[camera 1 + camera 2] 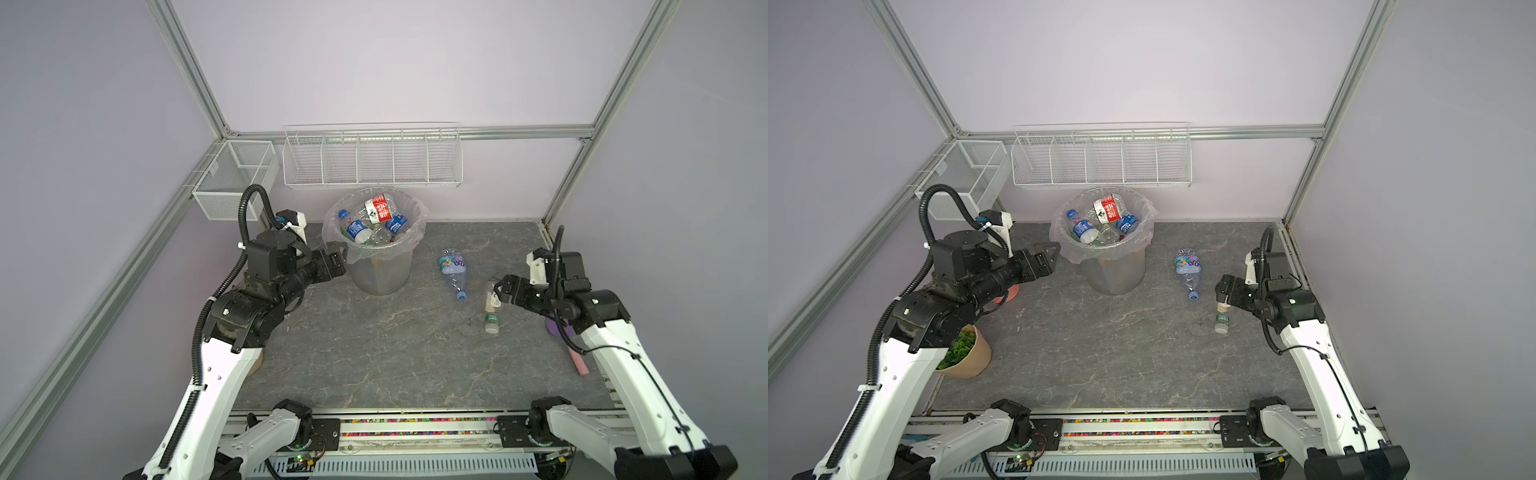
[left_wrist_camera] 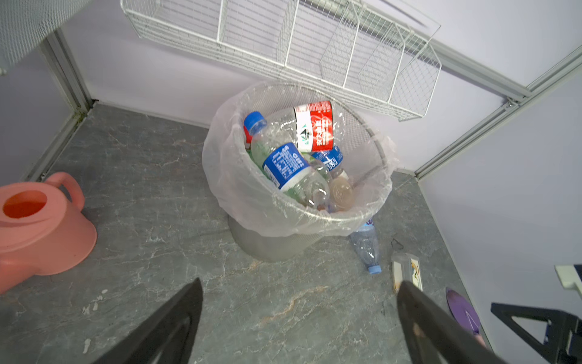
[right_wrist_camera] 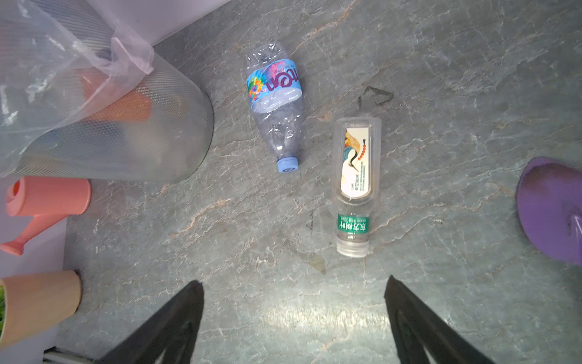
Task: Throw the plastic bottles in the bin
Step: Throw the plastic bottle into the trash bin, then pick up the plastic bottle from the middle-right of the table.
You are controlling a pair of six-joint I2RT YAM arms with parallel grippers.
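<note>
The left gripper (image 2: 299,282) hangs open and empty beside the bin (image 2: 267,249); the right gripper (image 3: 294,280) is open near the green-banded bottle (image 3: 354,176). It and the crushed bottle (image 3: 277,104) lie on the table (image 3: 441,94). If you close off-centre, expect the smooth bottle to skid away or pop from the jaws.

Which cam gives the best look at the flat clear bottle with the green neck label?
Right wrist: the flat clear bottle lies whole and unobstructed, label legible. In both top views the right end effector covers most of it; mainly the neck shows. Left wrist catches only part, small.
</note>
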